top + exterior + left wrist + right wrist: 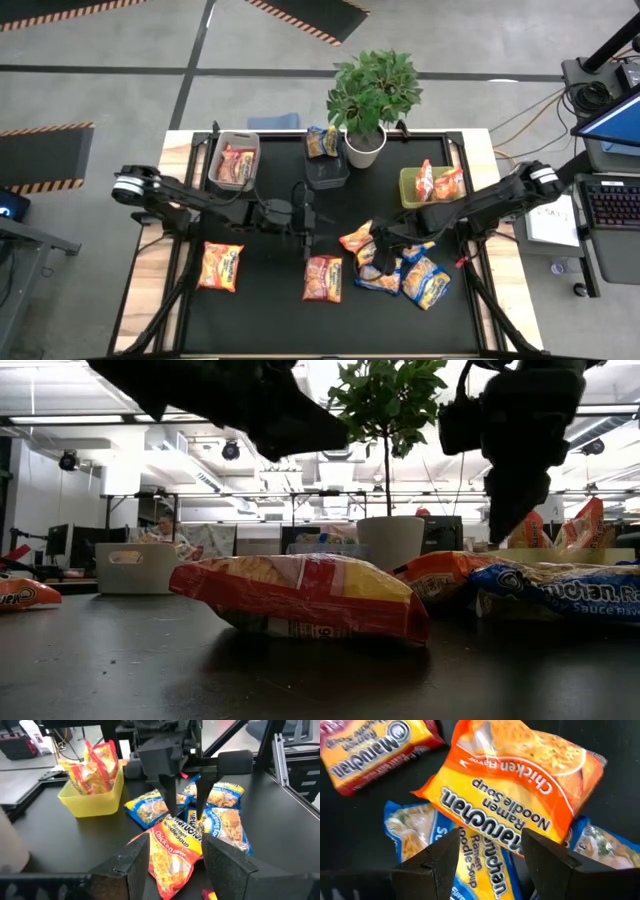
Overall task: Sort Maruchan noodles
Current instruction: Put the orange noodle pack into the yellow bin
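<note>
Several Maruchan noodle packets lie flat on the black table: a red-orange one [221,266], a red one [323,278], an orange chicken one [357,238] partly on top of blue ones [427,282]. My right gripper [490,855] hangs open, pointing steeply down, just above the orange packet [515,795], where it overlaps a blue packet [415,837]. My left gripper [175,865] stands open and nearly level at the table's middle [307,245], facing the orange packet [172,855] without touching it.
Along the far edge stand a grey bin [235,160] holding red packets, a dark bin [325,168] with a blue-and-yellow packet, a potted plant [364,145], and a green bin [430,188] with orange packets. The table's near edge stays bare.
</note>
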{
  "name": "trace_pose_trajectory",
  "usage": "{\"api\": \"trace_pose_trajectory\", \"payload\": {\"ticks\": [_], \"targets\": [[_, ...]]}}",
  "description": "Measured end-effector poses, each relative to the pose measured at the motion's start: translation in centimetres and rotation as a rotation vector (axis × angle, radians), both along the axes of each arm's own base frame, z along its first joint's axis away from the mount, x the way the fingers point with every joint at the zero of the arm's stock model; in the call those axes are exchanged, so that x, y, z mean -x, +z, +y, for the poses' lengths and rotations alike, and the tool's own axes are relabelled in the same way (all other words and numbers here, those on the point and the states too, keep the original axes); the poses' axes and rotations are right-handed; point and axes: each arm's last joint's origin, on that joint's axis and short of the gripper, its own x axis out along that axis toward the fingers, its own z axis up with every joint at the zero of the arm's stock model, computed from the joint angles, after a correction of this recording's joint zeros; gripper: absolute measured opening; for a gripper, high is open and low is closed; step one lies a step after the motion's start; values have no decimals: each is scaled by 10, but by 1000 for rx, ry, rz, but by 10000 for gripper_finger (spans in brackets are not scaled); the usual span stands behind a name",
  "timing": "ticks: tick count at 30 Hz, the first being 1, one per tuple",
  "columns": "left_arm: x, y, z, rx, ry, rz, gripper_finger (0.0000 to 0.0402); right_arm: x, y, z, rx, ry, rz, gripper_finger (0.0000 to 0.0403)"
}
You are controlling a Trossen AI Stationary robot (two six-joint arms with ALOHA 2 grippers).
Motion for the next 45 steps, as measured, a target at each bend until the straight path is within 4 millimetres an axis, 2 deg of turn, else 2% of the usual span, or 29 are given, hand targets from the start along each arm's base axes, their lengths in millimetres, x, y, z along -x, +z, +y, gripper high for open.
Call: {"api": "trace_pose_trajectory", "payload": {"ticks": [4, 9, 12, 16, 21, 25, 32, 38, 45], "targets": [[-9, -16, -2, 11, 2, 4, 162, -4, -4, 0, 71, 30, 20, 201], [-17, -31, -2, 40, 12, 4, 162, -14, -21, -1, 107, 89, 43, 201], [-19, -31, -3, 44, 13, 2, 162, -23, -31, -3, 123, 114, 31, 201], [-20, -25, -3, 51, 13, -16, 162, -42, -36, -8, 132, 135, -87, 201], [-19, -24, -3, 59, 16, -11, 162, -64, -28, -20, 151, 139, -243, 201], [-18, -24, -3, 70, 19, -4, 162, -73, -16, -29, 184, 155, -285, 201], [-18, -27, -3, 97, 29, 17, 162, -65, 12, -33, 232, 214, -363, 201], [-18, -27, -3, 118, 36, 16, 162, -45, 29, -36, 246, 233, -378, 201], [-18, -27, -3, 146, 45, 21, 162, -17, 38, -38, 252, 235, -416, 201]]}}
